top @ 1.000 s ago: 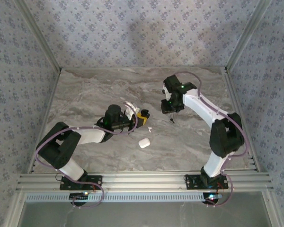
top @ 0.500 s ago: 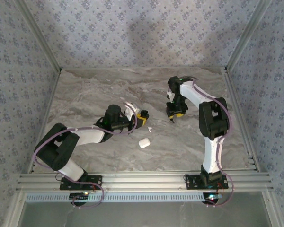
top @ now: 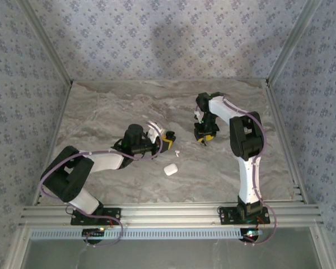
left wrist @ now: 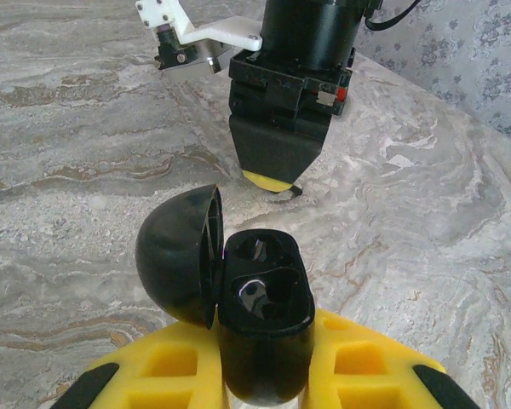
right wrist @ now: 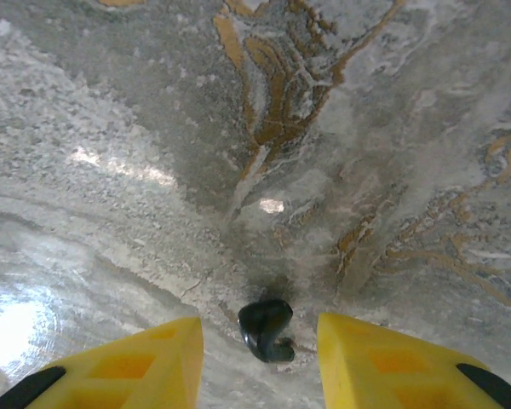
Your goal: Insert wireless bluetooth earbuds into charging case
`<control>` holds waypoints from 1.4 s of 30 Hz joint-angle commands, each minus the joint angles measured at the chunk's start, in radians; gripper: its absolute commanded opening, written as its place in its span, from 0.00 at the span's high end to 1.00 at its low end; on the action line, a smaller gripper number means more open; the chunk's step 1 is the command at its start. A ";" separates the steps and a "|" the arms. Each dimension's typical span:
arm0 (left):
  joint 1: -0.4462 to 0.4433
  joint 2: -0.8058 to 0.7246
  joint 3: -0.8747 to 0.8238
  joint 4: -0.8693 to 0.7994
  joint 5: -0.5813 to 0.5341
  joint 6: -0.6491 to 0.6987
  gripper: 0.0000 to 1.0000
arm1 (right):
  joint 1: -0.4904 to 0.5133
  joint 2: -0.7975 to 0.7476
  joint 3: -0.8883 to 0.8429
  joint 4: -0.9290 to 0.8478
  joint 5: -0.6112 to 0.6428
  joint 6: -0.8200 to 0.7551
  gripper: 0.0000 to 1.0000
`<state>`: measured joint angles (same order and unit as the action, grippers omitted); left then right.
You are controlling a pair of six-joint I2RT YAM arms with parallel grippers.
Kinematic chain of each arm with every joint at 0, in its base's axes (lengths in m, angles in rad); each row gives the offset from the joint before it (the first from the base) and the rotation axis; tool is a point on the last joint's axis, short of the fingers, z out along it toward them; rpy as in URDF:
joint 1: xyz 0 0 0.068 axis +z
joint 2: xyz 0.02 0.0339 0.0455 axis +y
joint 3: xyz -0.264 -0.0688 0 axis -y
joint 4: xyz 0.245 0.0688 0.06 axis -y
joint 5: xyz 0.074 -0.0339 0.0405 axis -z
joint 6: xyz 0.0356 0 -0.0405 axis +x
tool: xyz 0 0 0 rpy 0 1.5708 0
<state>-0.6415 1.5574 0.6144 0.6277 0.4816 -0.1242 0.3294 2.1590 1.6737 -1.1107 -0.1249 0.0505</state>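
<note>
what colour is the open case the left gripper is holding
The small open plastic charging case is glossy black; left wrist view shows it best.

Nope, can't make out any readable text here, no brand, label or number on the open black case (left wrist: pixel 260 294), and nothing printed on the marbled bench (left wrist: pixel 85 170) around it either.

arms (top: pixel 109 161): white links, black joints | cables (top: pixel 42 180): purple | fingers (right wrist: pixel 383 362): yellow

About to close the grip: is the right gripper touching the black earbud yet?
Apart. In the right wrist view the black earbud lies between the yellow fingers of the right gripper, with bare table showing on both sides.
</note>
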 commanded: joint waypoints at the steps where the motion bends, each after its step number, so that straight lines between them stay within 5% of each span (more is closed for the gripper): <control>1: 0.003 -0.036 0.028 -0.002 -0.005 0.013 0.82 | -0.003 0.019 0.022 -0.020 0.005 -0.020 0.60; 42: 0.003 -0.049 0.024 -0.023 -0.014 0.021 0.82 | 0.022 0.040 -0.055 0.051 0.045 0.067 0.74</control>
<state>-0.6415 1.5379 0.6144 0.6018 0.4732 -0.1207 0.3428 2.1750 1.6512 -1.0889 -0.0731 0.0937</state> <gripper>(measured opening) 0.187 0.261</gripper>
